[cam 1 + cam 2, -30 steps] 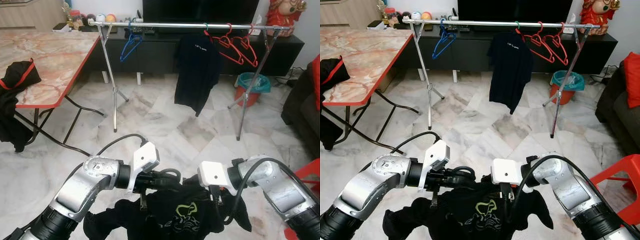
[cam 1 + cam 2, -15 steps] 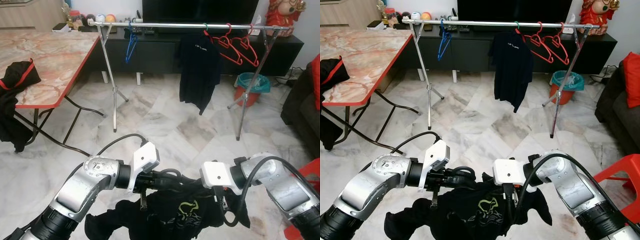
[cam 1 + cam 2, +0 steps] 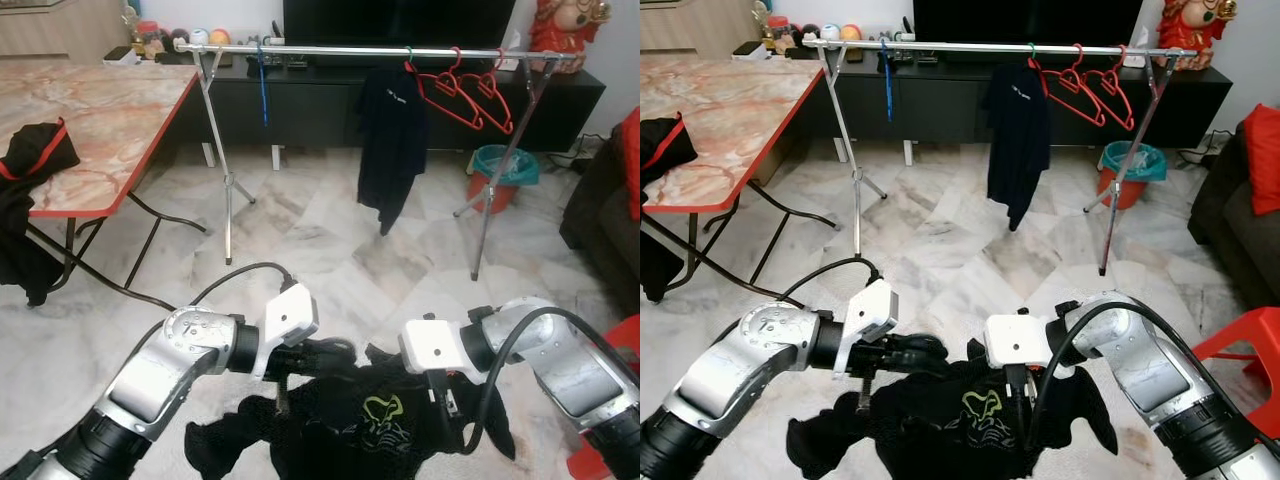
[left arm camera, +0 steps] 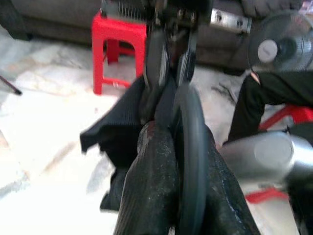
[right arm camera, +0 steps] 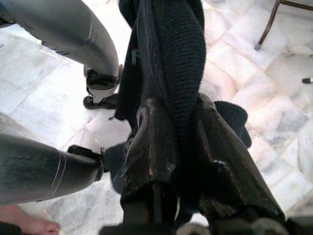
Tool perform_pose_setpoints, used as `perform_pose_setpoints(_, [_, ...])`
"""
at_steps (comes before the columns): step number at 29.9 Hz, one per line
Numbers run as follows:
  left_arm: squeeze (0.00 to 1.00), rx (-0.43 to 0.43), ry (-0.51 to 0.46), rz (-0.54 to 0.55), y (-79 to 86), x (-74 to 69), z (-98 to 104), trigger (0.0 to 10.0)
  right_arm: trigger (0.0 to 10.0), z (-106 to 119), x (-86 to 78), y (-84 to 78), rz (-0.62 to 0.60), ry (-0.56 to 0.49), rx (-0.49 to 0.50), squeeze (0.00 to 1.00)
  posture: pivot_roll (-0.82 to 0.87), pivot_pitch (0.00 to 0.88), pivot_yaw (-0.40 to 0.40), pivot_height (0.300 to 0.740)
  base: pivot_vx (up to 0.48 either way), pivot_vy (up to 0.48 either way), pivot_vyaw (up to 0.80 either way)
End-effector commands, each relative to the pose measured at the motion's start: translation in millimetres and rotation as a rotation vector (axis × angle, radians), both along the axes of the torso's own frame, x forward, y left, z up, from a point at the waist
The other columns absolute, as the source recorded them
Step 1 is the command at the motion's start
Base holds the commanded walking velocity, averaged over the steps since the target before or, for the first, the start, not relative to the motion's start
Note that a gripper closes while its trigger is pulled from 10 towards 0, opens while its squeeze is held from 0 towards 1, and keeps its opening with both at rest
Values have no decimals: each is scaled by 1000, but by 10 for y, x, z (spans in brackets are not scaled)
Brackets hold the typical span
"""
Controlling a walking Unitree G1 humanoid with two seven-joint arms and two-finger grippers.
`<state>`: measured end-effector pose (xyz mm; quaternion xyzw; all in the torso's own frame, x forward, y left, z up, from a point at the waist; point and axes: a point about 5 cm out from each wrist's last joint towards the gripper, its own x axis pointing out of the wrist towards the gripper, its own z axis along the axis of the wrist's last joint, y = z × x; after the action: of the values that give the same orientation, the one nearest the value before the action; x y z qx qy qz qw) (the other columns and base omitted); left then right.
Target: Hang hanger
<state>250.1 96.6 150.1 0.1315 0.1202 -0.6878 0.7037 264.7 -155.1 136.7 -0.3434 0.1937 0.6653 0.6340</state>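
As I stay in place, the clothes rail (image 3: 350,50) has drawn no nearer; my left gripper (image 4: 166,105) and right gripper (image 5: 178,120) stay clamped on the black T-shirt (image 3: 975,420), so hanging remains ahead.

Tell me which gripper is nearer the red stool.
Right. The right gripper, shut on the black shirt, sits on the red stool's side; the left gripper clamps the shirt farther across.

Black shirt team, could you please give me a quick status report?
Both claws, left and right, shut on the black shirt. Shirt held low. Garment rack ahead, across open floor.
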Motion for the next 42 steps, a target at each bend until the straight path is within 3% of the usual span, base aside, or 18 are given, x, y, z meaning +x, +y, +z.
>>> perform_pose_setpoints(1, [0, 115, 0, 7, 122, -3, -82, 0, 0, 162, 16, 21, 47, -71, -10, 0, -113, 0, -19, 740, 0, 0, 0])
perform_pose_setpoints(3, [0, 134, -3, -6, 144, -19, -86, 0, 0, 152, 10, 35, 52, -70, -12, 0, -114, 0, -18, 740, 0, 0, 0])
perform_pose_setpoints(4, [0, 126, -9, 2, 141, -14, -81, 0, 10000, 142, 21, 65, 47, -82, 0, 0, -114, 0, -18, 740, 0, 0, 0])
perform_pose_setpoints(16, [0, 75, -17, 8, 67, 3, -46, 0, 10000, 99, 25, 76, 33, -82, -3, 0, -110, 0, -19, 740, 0, 0, 0])
perform_pose_setpoints(17, [0, 69, -30, 19, 64, 20, -36, 1529, 10000, 93, 25, 82, 32, -82, 0, 0, -110, 0, -19, 740, 0, 0, 0])
perform_pose_setpoints(19, [0, 66, -37, 26, 62, 29, -33, 1529, 10000, 91, 26, 85, 30, -82, 2, 0, -110, 0, -19, 740, 0, 0, 0])
perform_pose_setpoints(20, [0, 63, -44, 47, 59, 51, -33, 10000, 10000, 86, 27, 96, 26, -81, 10, 0, -107, 0, -18, 740, 0, 0, 0])
perform_pose_setpoints(33, [0, 10, -21, 69, 49, 60, -20, 10000, 10000, 64, 21, 114, 27, -75, 15, 0, -104, 0, -18, 740, 0, 0, 0])
perform_pose_setpoints(34, [0, 7, -17, 67, 47, 59, -18, 4392, 10000, 64, 20, 115, 27, -75, 16, 0, -104, 0, -18, 740, 0, 0, 0])
perform_pose_setpoints(35, [0, -10, -2, 58, 39, 51, -5, 0, 10000, 64, 21, 117, 27, -76, 17, 0, -104, 0, -18, 740, 0, 0, 0])
perform_pose_setpoints(42, [0, -27, 10, 32, 31, 26, 25, 0, 10000, 55, 7, 126, 40, -71, 16, 0, -106, 0, -18, 740, 0, 0, 0])
